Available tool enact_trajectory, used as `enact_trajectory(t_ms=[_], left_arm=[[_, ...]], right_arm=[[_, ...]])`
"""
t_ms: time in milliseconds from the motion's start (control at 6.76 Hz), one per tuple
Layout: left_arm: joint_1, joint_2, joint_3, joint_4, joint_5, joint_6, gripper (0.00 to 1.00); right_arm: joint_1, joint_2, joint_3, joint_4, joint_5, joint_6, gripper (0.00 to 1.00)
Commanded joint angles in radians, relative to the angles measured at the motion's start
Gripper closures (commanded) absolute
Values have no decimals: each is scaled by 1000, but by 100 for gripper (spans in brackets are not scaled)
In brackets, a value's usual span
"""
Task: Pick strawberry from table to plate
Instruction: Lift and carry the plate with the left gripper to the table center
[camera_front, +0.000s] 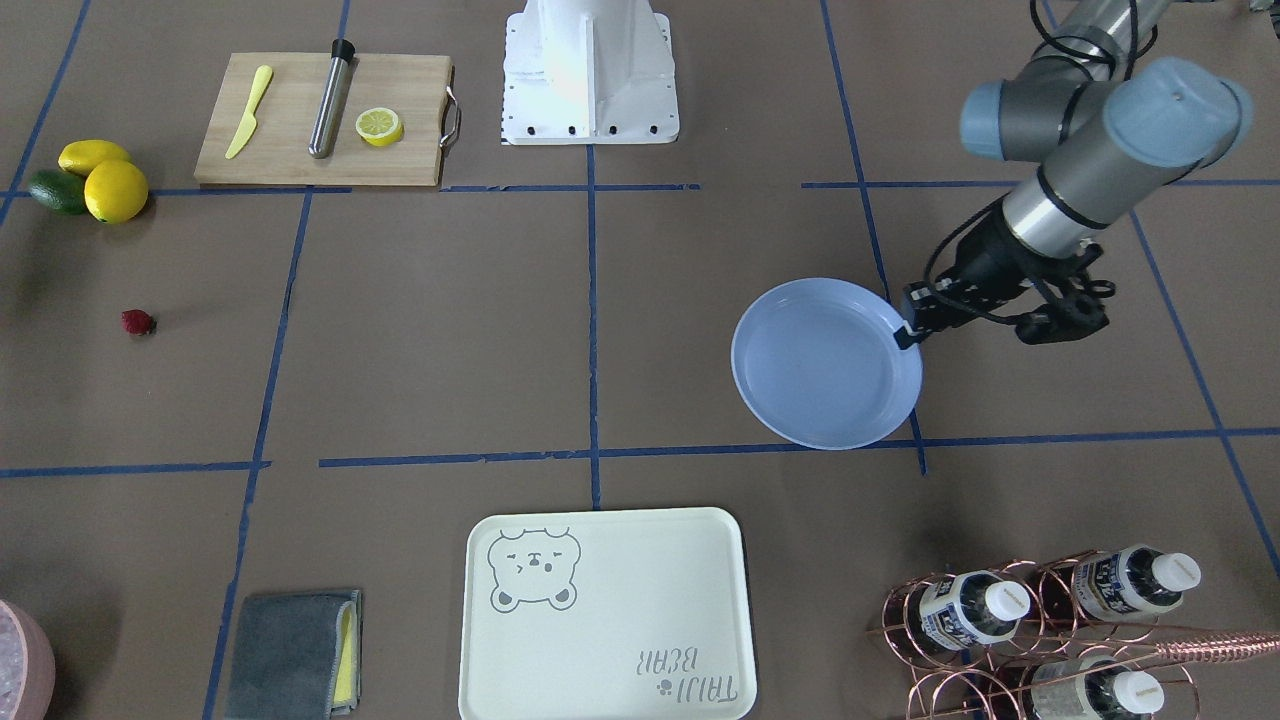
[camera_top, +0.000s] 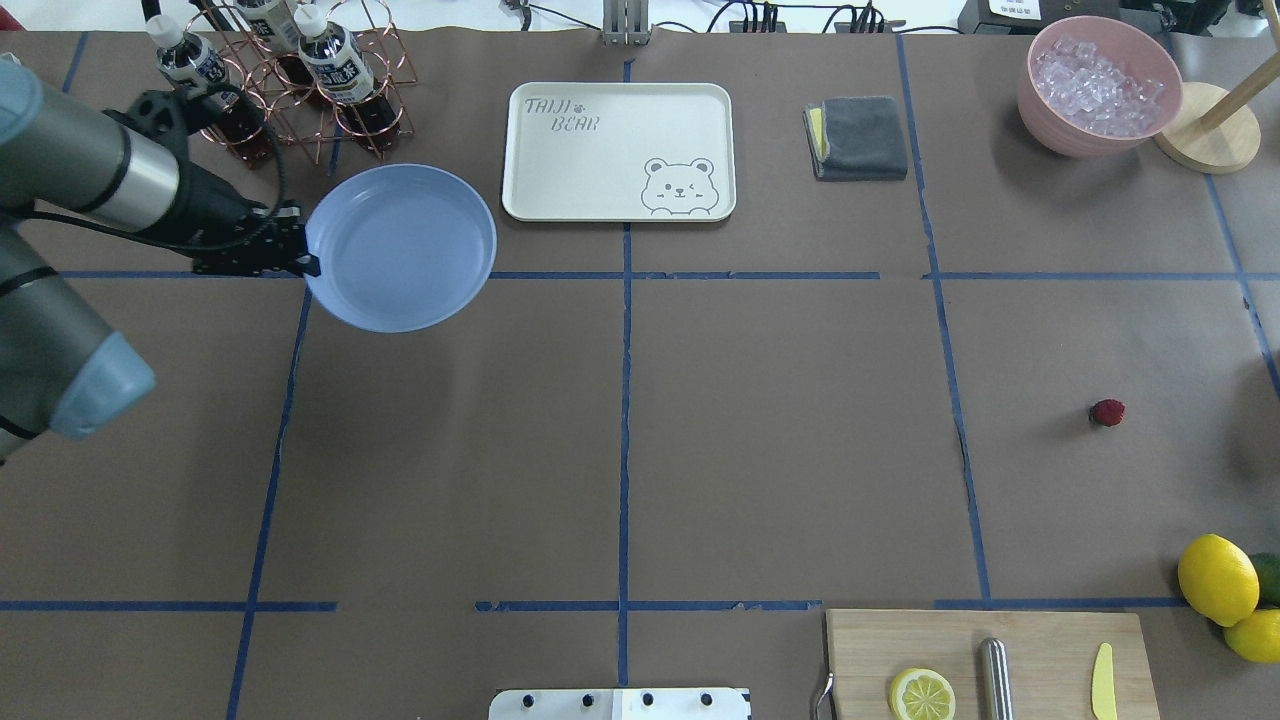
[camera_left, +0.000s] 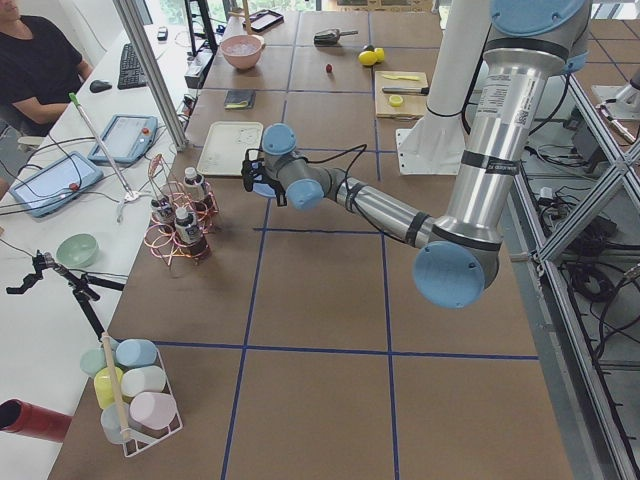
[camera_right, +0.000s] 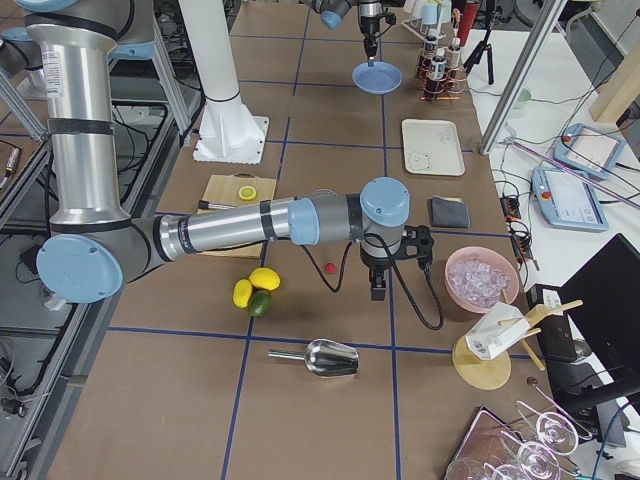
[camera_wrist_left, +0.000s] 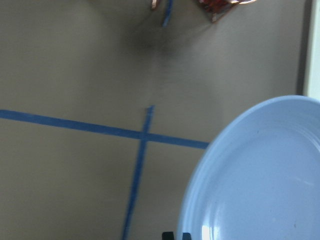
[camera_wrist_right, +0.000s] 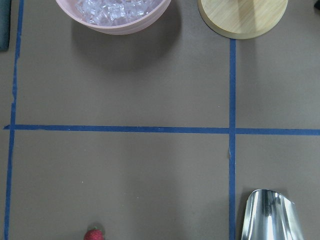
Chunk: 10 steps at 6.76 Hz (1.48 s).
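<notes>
We read only one text: "TAIJI BEAR", printed in grey on the cream tray (camera_top: 640, 120), in the corner opposite its bear drawing. The bottles (camera_top: 330, 60) carry labels, but their print is too small for us to read.

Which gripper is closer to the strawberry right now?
Right. The right gripper hangs well above the strawberry; the left gripper is far across the table, gripping the plate by its rim.
</notes>
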Motion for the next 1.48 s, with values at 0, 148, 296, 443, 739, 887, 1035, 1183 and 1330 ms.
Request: enact_trajectory(t_ms=[0,148,296,443,739,887,1035,1183,1330], left_arm=[[222,-116,18,2,162,-231,100],[296,-138,22,0,226,-281,100],[349,-145,31,-1,266,-287,100],[393,-158,58,-4,268,-299,100],[411,-167,83,-10,296,-304,79],[410,-165,63,-9,296,-293,1],[370,-159,28,-4,284,-268,0],[309,-153,7,6,217,-210,0],[227,-155,-1,46,134,-182,0]], right_arm=[[-32,3,43,-1,5,79,0],[-37,3,49,-1,3,81,0],[-52,3,64,-1,2,96,0],[-86,3,102,-1,-1,168,0],[-109,3,121,1,-3,197,0],[-115,4,123,1,-5,197,0],[-126,3,126,1,-11,199,0],[-158,1,126,30,-35,211,0],[-210,-5,126,74,-78,280,0]])
